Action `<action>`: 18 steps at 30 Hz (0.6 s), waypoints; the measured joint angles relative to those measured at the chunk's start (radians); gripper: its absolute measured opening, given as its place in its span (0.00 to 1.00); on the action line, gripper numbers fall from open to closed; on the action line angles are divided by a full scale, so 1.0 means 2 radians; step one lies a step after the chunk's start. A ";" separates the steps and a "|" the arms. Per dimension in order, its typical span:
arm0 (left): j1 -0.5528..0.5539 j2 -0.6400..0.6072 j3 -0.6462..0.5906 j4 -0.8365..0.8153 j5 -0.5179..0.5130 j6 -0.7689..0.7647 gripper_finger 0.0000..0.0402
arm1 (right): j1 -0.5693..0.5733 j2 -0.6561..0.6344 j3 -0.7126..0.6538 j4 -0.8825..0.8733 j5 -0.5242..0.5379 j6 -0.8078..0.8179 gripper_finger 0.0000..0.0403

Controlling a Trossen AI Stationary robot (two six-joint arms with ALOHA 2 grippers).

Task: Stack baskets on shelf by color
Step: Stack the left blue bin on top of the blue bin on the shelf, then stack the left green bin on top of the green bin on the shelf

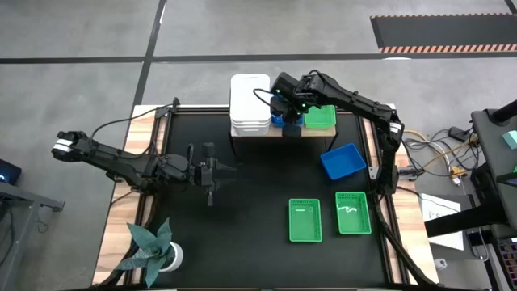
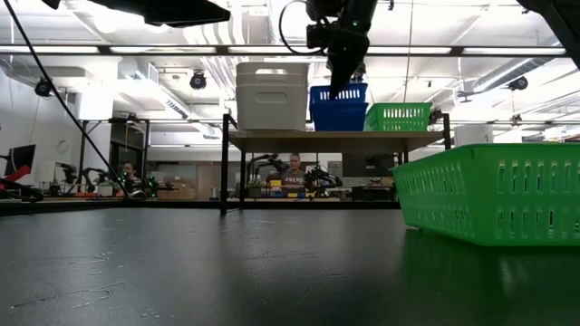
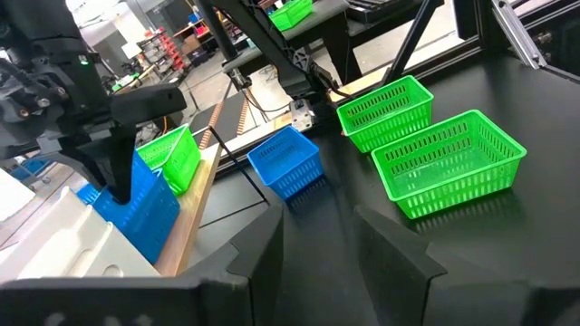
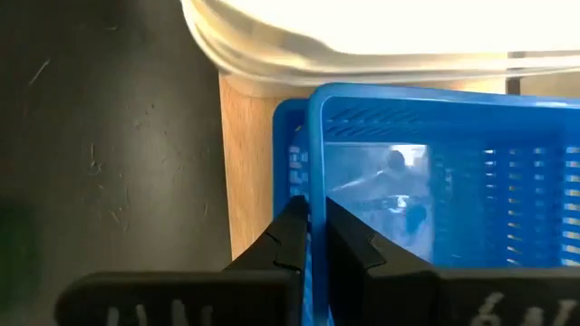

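While the left gripper (image 1: 208, 173) waits over the bare black table (image 1: 242, 226) with its fingers (image 3: 399, 263) spread wide, the right gripper (image 1: 289, 113) is up at the shelf (image 1: 266, 132), its fingers (image 4: 294, 235) pinched narrow on the wall of a blue basket (image 4: 426, 190). That basket sits on the shelf between a stack of white baskets (image 1: 250, 103) and a green basket (image 1: 321, 117); the right wrist view shows a second blue rim just outside it, so it seems to be nested in another blue one, though the angle makes that hard to confirm. Down on the table lie a loose blue basket (image 1: 342, 161) near the right arm's base and two green baskets (image 1: 305, 220) (image 1: 353, 212) side by side. A potted plant (image 1: 153, 249) stands at the near left corner.
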 joint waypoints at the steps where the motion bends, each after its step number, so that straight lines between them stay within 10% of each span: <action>1: 0.000 0.000 0.000 0.000 0.000 0.000 0.30 | 0.000 0.000 0.000 -0.002 0.000 -0.001 0.06; 18: 0.000 0.000 0.000 0.004 0.000 0.000 0.30 | 0.003 -0.009 0.035 -0.073 0.001 0.066 0.33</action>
